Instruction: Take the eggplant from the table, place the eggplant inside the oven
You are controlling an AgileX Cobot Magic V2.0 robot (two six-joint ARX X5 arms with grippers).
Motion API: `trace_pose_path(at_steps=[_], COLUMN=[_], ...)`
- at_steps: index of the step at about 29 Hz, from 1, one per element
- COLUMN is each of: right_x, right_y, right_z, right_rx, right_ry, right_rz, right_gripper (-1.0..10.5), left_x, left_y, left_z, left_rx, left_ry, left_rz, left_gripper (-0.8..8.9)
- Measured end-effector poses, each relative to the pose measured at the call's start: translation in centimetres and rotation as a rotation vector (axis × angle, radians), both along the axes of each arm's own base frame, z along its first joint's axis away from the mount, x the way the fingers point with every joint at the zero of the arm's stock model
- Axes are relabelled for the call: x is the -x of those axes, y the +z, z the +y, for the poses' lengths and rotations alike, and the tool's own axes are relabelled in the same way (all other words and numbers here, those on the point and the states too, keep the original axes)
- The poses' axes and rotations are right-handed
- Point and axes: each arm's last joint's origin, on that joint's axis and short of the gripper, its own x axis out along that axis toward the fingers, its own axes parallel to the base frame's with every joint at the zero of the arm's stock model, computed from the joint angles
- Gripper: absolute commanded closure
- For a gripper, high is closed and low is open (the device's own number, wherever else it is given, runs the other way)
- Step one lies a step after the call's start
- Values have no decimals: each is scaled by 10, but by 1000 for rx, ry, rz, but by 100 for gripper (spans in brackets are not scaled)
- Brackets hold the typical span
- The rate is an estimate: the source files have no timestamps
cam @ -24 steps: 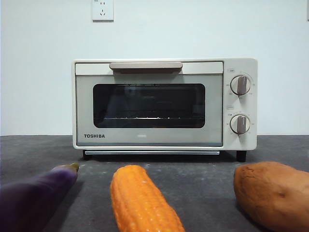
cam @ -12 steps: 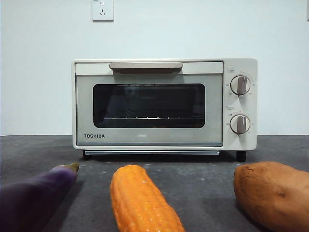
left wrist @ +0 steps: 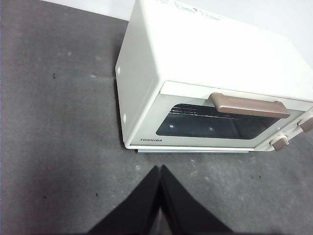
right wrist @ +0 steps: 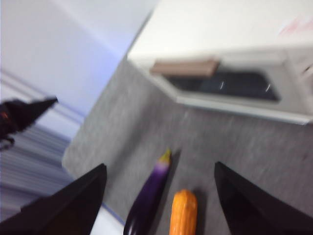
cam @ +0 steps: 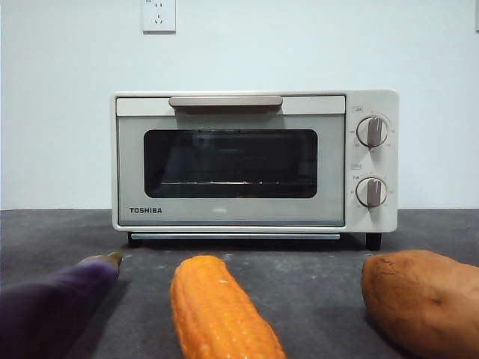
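Though nothing has shifted in the front view over the last second, the eggplant (cam: 52, 303) lies untouched on the bench (cam: 314, 277) before the closed oven (cam: 254, 161); the right gripper (right wrist: 159, 196) hangs partly open and empty above it; the left gripper (left wrist: 160, 171) is closed, holding nothing; the grasp is not begun.

TOSHIBA in dark letters on the oven (cam: 254, 161) door's lower left corner, knob markings unreadable

One eggplant (cam: 52, 303), one corn cob (cam: 217, 310), one sweet potato (cam: 423, 299), one oven (cam: 254, 161).

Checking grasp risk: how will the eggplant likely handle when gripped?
The eggplant looks glossy, so probably slippery. Long and rounded, it may roll on the table. Its tapered stem end probably favours a mid-body grip.
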Motion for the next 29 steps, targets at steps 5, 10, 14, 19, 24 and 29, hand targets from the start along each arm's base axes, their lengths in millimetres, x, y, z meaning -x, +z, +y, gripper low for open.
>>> trace_pose_path(at_steps=[5,10,14,19,24,29], right_x=[-20,-31,-32,-31,-28,-34], right_y=[-18,-41,-57,-74,-123,-158], right_z=[39,97,145,232,280,299], right_rx=[108,190,278,403,588,633], right_ry=[55,174,276,404,370,331], right_rz=[92,148,208,231,240,257], right_gripper=[588,588,588,588,588,588], left_x=[0,0,0,0,0,-1], left_y=[0,0,0,0,0,0], left_z=[0,0,0,0,1,2], left_rx=[0,0,0,-7,-44,-65], left_ry=[0,0,0,-3,19,40], left_rz=[0,0,0,-3,-13,-17], left_gripper=[807,807,807,807,807,807])
